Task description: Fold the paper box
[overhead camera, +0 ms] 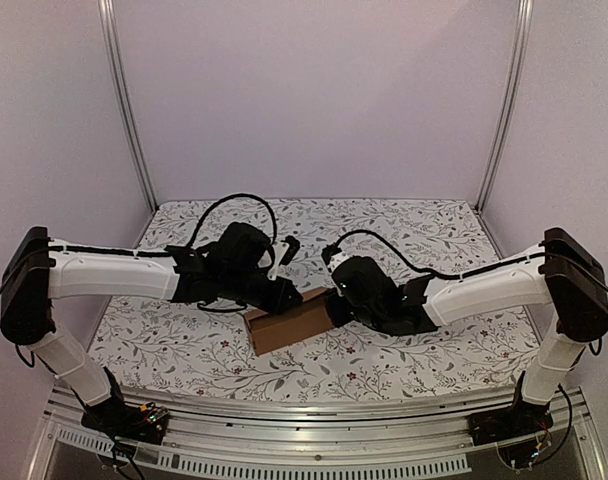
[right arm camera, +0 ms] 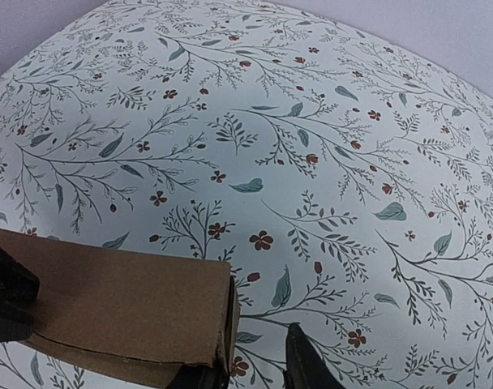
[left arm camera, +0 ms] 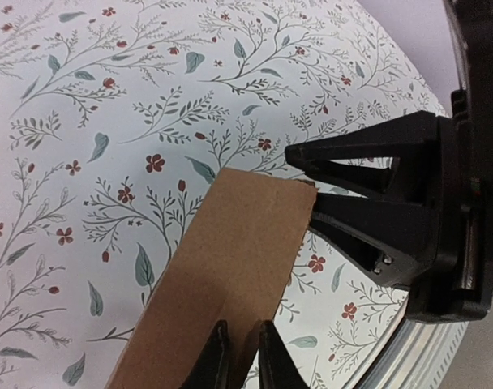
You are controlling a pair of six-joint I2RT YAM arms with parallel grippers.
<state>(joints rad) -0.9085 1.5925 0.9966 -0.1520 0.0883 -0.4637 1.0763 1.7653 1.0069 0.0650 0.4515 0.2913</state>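
Here the jaws of the left gripper [left arm camera: 245,331] stand almost together, seemingly nipping a long edge of the paper box [overhead camera: 289,326], and those of the right gripper [right arm camera: 255,356] are a little apart at its end. The box lies on the floral tablecloth [overhead camera: 404,215] between both arms; I would press that end in slowly, the left steadying the body against sliding

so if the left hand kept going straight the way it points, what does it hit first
The paper box: its brown panel lies right ahead of the left hand, probably already touching. Past its far end sits the right hand, though depth is unclear.
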